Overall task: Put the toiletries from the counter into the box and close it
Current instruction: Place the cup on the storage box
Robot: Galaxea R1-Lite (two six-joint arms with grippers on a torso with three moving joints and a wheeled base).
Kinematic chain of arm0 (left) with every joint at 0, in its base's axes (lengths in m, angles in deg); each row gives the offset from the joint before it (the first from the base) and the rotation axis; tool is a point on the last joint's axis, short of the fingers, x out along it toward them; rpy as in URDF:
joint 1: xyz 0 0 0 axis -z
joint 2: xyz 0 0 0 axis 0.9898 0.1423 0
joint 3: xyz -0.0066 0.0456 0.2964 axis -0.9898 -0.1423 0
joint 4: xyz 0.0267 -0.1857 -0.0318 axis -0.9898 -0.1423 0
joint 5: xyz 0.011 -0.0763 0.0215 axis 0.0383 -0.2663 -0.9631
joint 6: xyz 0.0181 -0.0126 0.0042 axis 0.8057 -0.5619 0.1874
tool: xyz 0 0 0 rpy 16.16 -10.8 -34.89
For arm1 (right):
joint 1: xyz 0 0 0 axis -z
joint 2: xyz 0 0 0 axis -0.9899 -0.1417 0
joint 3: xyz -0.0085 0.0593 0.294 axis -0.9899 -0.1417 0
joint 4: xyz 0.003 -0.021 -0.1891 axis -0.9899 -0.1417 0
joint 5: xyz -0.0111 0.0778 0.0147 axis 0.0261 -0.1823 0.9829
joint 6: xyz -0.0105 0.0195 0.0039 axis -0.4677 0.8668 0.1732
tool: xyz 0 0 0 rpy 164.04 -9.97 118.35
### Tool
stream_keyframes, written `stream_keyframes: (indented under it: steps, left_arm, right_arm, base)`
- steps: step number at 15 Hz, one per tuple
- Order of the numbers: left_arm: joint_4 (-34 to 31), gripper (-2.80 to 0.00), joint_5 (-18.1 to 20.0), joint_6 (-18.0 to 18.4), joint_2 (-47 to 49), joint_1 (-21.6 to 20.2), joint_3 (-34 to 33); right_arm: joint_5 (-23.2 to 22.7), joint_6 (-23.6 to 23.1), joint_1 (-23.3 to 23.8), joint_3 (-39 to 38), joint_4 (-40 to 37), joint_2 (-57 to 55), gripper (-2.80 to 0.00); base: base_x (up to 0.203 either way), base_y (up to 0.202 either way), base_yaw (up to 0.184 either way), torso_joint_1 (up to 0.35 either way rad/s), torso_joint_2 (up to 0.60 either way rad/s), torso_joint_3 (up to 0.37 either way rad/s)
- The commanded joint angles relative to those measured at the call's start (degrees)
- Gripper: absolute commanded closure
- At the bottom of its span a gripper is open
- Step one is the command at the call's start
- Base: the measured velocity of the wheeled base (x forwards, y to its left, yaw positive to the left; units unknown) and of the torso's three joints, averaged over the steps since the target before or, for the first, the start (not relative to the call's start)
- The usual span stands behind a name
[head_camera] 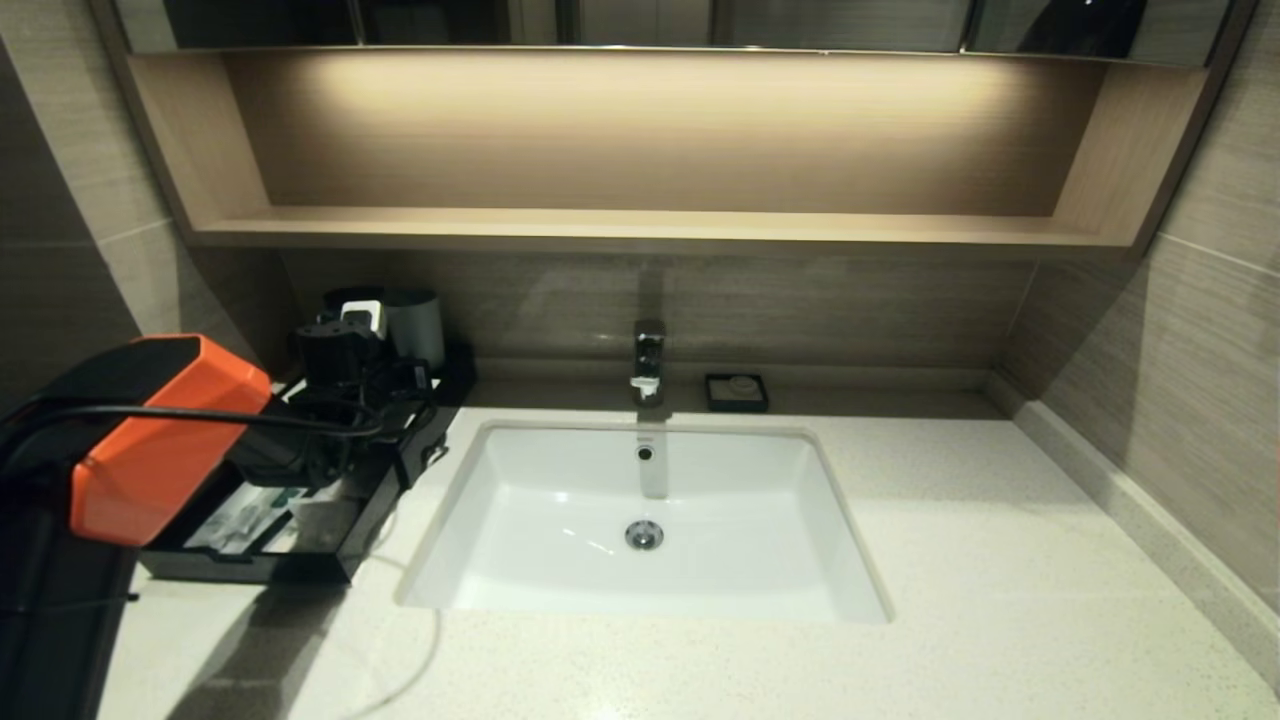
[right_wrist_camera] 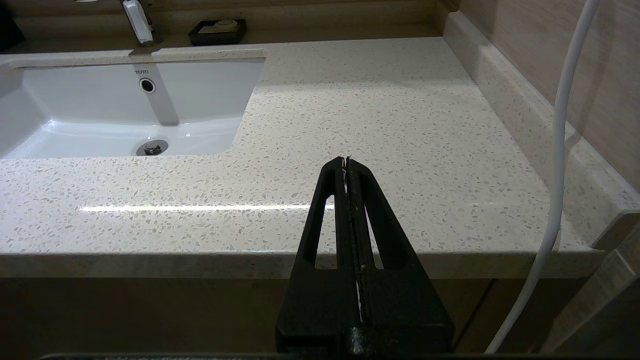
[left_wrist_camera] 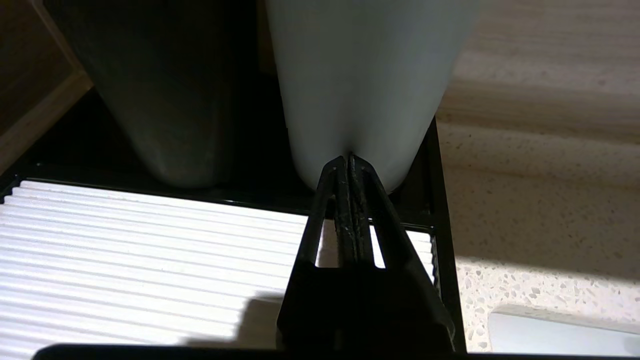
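The black box stands on the counter left of the sink, with its front drawer pulled out. The toiletries, clear-white wrapped packets, one with a green band, lie inside the drawer. My left arm, with its orange cover, reaches over the box. My left gripper is shut on nothing above the box's white ribbed panel, its tips close to the foot of a white cup. My right gripper is shut and empty, hovering at the counter's front edge on the right.
A grey cup stands beside the white one at the back of the box. The white sink basin is sunk in the middle, with a faucet and a small black soap dish behind it. A white cable hangs at the right.
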Motion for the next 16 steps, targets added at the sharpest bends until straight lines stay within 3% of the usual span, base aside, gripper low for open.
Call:
stream_keyframes:
  steps: [1, 16]
  left_arm:
    - [0.30, 0.00, -0.04, -0.04, 0.16, -0.01, 0.20]
    - [-0.75, 0.00, -0.04, 0.05, 1.48, -0.01, 3.38]
  right_arm:
    - [-0.03, 0.01, 0.00, -0.02, 0.02, 0.00, 0.00]
    - [-0.06, 0.01, 0.00, -0.02, 0.02, 0.00, 0.00]
  base:
    - [0.000, 0.000, 0.000, 0.000, 0.00, 0.000]
    - [0.000, 0.000, 0.000, 0.000, 0.00, 0.000]
